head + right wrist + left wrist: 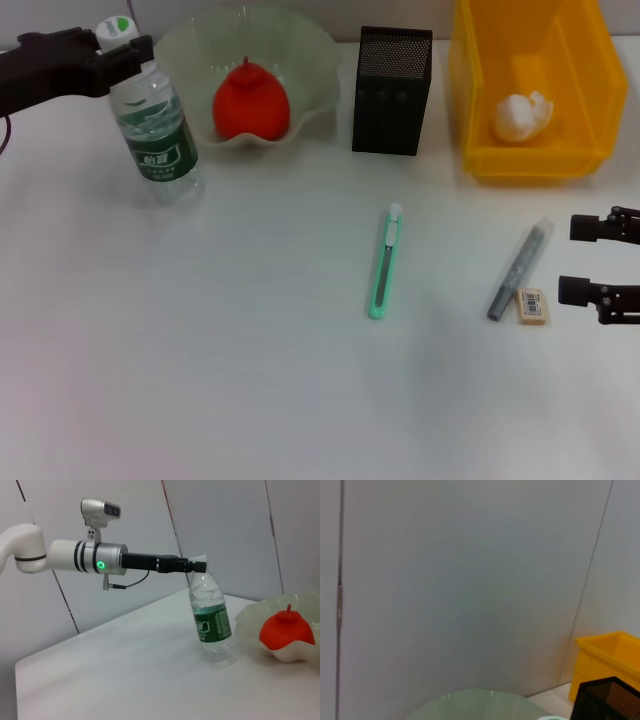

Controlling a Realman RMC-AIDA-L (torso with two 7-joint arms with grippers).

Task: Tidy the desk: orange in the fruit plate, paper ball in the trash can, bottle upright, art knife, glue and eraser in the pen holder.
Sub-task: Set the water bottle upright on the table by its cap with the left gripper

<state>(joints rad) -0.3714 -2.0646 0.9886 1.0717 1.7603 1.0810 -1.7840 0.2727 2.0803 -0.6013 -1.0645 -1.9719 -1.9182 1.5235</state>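
Note:
The bottle (157, 130) stands upright at the back left of the desk (250, 380). My left gripper (122, 48) is shut on its neck just under the white cap; the right wrist view shows this grip (196, 566) on the bottle (212, 625). The orange (251, 102) lies in the fruit plate (320, 60). The paper ball (521, 116) lies in the trash can (590, 60). The art knife (384, 263), the glue (519, 270) and the eraser (531, 305) lie on the desk. My right gripper (568, 259) is open, just right of the eraser.
The pen holder (392, 92) stands between the fruit plate and the trash can. The left wrist view shows the wall, the fruit plate's rim (475, 702), the pen holder (610, 700) and the trash can (610, 657).

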